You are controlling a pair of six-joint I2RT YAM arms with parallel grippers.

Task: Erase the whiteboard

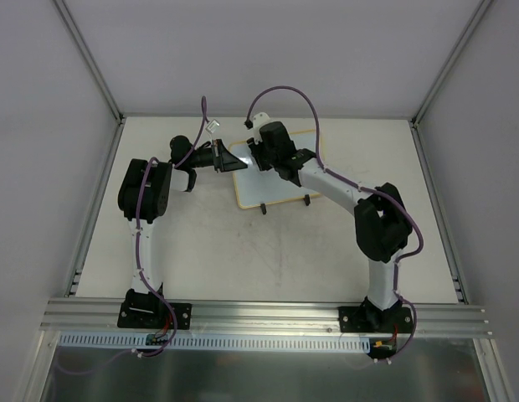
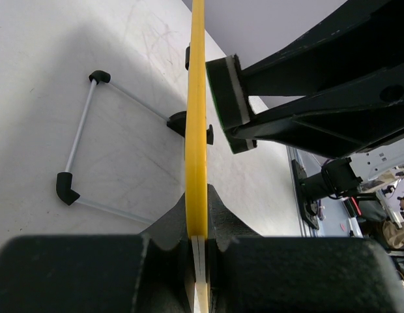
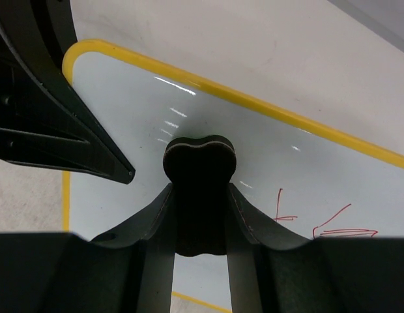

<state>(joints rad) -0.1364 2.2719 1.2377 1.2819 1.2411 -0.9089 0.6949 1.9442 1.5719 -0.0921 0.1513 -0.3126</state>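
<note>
The whiteboard (image 1: 276, 188) lies at the back middle of the table, white with a yellow rim (image 3: 254, 101). My left gripper (image 1: 228, 157) is shut on its left rim, which the left wrist view shows edge-on between the jaws (image 2: 197, 222). My right gripper (image 3: 199, 189) is shut on a black bone-shaped eraser (image 3: 199, 160), whose end rests on the white surface near the board's top left corner. Red marker strokes (image 3: 332, 225) remain on the board to the right of the eraser. From the left wrist view the eraser (image 2: 227, 98) sits right beside the rim.
Two black clip feet (image 1: 285, 203) stick out at the board's near edge. A white-rod stand with black corners (image 2: 78, 150) shows on the board's other side. Metal frame rails (image 1: 96, 201) border the table left and right.
</note>
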